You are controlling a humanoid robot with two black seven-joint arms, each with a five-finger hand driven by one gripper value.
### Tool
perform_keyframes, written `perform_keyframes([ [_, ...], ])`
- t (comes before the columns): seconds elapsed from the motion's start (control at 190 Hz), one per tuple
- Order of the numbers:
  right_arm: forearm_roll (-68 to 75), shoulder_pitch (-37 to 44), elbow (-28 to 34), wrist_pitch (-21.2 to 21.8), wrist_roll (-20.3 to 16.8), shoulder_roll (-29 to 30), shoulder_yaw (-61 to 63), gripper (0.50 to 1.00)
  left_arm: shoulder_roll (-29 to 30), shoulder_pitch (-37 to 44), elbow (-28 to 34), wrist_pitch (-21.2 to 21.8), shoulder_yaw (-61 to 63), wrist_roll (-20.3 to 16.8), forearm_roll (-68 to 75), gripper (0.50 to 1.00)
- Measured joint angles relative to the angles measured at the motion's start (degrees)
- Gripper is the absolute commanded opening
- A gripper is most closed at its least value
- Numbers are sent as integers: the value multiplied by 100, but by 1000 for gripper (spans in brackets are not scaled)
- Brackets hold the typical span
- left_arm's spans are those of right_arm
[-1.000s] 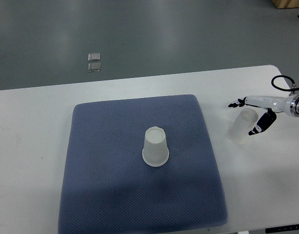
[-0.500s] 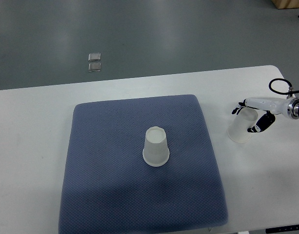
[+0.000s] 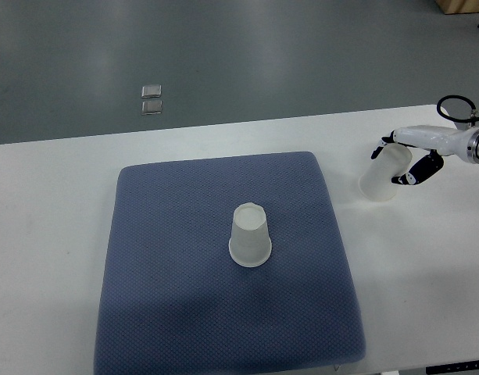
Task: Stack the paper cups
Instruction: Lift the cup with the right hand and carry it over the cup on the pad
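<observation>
our right hand [image 3: 403, 160] grips a tilted paper cup [image 3: 381, 175] beside the blue mat [image 3: 184, 297], where another cup [image 3: 249, 234] stands inverted.

No readable text anywhere in this view. The two paper cups [image 3: 249, 237] [image 3: 382, 174] are plain and white, with no print or logo. The blue mat [image 3: 184, 258] shows only its woven dot texture, no label or tag. The white table [image 3: 51, 234] carries no markings. The right hand [image 3: 407, 160] and its white forearm casing show no lettering that can be made out at this size. On the grey floor, two small square plates [image 3: 151, 100] sit one behind the other, too small to show any characters. No numbers, no signs, no brand marks.
</observation>
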Motion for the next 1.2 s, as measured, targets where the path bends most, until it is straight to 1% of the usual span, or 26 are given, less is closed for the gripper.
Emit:
perform_keyframes([
  [0.105, 8, 128, 290, 252, 255, -52, 212, 699, 0, 0, 0, 0, 0, 0, 0, 1000],
  [0.232, 9, 165, 703, 530, 402, -53, 591, 701, 0, 0, 0, 0, 0, 0, 0, 1000],
  [0.421, 5, 518, 1350, 967, 433, -35, 851, 701, 0, 0, 0, 0, -2, 0, 0, 1000],
  [0.6, 10, 942, 1804, 1092, 435, 100, 866, 701, 0, 0, 0, 0, -1, 0, 0, 1000],
  [0.811, 10, 1201, 2000, 1393, 410, 476, 868, 709, 0, 0, 0, 0, -2, 0, 0, 1000],
  [0.958, -12, 1279, 2187, 1706, 380, 647, 852, 711, 0, 0, 0, 0, -4, 0, 0, 1000],
  [1.126, -71, 1328, 2211, 1781, 332, 881, 839, 711, 0, 0, 0, 0, -3, 0, 0, 1000],
  [1.2, -133, 1328, 2200, 1783, 169, 1028, 806, 711, 0, 0, 0, 0, -3, 0, 0, 1000],
])
